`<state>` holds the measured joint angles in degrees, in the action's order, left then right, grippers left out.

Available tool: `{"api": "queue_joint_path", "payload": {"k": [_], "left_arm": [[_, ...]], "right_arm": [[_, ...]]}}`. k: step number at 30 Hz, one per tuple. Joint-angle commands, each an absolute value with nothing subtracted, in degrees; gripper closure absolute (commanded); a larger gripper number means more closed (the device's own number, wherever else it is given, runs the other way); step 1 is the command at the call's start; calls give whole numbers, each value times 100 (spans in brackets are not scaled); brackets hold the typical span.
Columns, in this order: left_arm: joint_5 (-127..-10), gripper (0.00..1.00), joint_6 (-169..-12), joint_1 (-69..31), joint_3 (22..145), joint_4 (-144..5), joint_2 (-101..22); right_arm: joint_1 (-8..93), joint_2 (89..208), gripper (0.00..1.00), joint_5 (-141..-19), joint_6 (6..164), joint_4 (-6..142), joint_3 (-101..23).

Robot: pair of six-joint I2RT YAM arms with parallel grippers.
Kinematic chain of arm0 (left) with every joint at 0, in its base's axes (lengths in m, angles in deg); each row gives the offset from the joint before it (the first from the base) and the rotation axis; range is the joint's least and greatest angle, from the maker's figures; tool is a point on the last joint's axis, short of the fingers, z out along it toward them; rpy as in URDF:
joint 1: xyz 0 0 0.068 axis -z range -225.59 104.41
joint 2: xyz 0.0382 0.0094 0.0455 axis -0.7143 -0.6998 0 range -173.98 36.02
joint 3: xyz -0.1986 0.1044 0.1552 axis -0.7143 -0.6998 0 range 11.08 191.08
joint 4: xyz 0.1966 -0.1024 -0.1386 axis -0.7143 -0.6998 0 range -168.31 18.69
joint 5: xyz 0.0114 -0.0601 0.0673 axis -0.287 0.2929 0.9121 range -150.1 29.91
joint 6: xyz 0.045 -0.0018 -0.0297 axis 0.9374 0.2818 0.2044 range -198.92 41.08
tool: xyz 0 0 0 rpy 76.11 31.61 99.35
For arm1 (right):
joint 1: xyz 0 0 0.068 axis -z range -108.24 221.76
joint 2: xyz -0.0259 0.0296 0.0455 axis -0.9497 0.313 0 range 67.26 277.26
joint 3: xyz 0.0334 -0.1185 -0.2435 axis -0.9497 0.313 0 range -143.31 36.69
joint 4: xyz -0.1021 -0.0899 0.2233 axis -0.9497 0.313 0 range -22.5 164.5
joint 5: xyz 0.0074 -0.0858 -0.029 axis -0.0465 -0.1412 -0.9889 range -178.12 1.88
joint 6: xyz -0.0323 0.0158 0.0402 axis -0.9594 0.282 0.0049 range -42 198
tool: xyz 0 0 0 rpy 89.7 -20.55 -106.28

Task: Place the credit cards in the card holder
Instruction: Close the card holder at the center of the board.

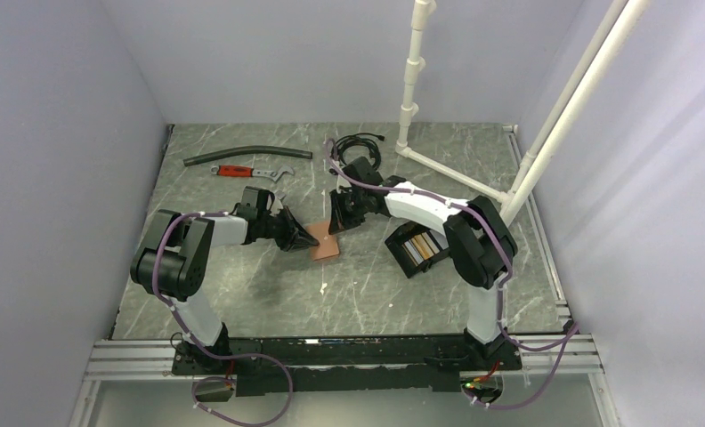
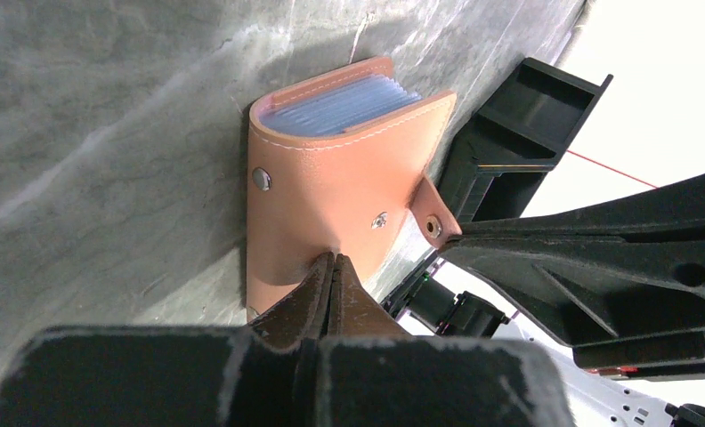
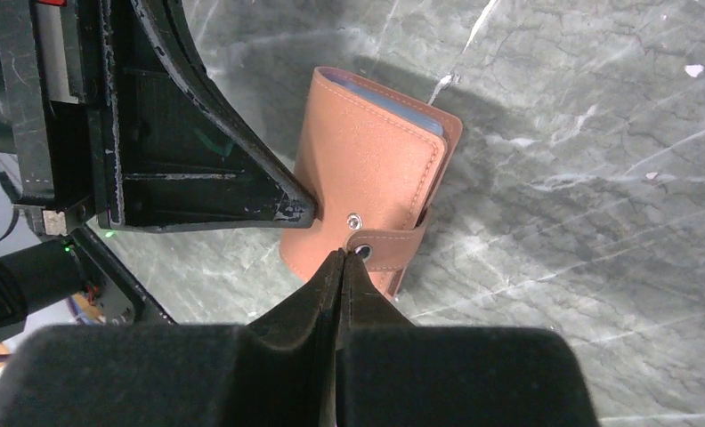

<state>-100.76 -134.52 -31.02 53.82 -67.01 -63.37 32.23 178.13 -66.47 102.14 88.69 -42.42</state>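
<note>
A tan leather wallet (image 1: 325,250) lies on the marble table between both arms, with bluish card edges (image 2: 344,102) showing at its open end. My left gripper (image 2: 334,259) is shut, its tips pressed on the wallet's cover (image 2: 322,191). The right gripper (image 3: 342,255) is also shut, tips at the snap end of the wallet's strap (image 3: 386,247); I cannot tell if the strap is pinched. To the right, by the right arm, sits the black card holder (image 1: 401,252), with gold and pale credit cards (image 1: 425,245) standing in it.
A black hose (image 1: 247,156), a red-handled wrench (image 1: 242,171) and a coiled black cable (image 1: 358,142) lie at the back. A white pipe frame (image 1: 456,173) rises at the back right. Grey walls close in the table.
</note>
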Motion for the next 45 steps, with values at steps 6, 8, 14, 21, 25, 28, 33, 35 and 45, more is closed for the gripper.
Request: {"api": "queue_joint_path", "payload": {"k": [6, 8, 14, 21, 25, 28, 33, 35, 45], "left_arm": [[-9672, 99, -13291, -3021, 5326, -6726, -6511], [-9672, 99, -13289, -3021, 5342, -6728, -6525], [-9675, 99, -13288, -3025, 5370, -6726, -6575], [-9683, 99, -13289, -3013, 5379, -6707, -6624], [-9683, 99, -13305, -3012, 5396, -6711, -6628], [-9676, 99, -13300, -3012, 5405, -6715, -6620], [-9676, 99, -13289, -3012, 5406, -6731, -6636], [-9675, 99, -13289, -3012, 5403, -6718, -6637], [-9677, 99, -13289, -3012, 5379, -6705, -6646]], "right_arm": [[3323, 18038, 100, -5859, 10284, 8344, -4296], [3347, 18138, 100, -5830, 10294, 8387, -4334], [3414, 18306, 100, -5597, 10388, 8276, -4364], [3429, 18428, 100, -5340, 10472, 8004, -4300], [3449, 18498, 100, -5195, 10548, 7888, -4257], [3457, 18533, 100, -5171, 10530, 7877, -4242], [3459, 18661, 100, -5013, 10449, 7958, -4266], [3458, 18691, 100, -4920, 10366, 7993, -4244], [3561, 18871, 100, -4167, 9940, 7790, -4134]]}}
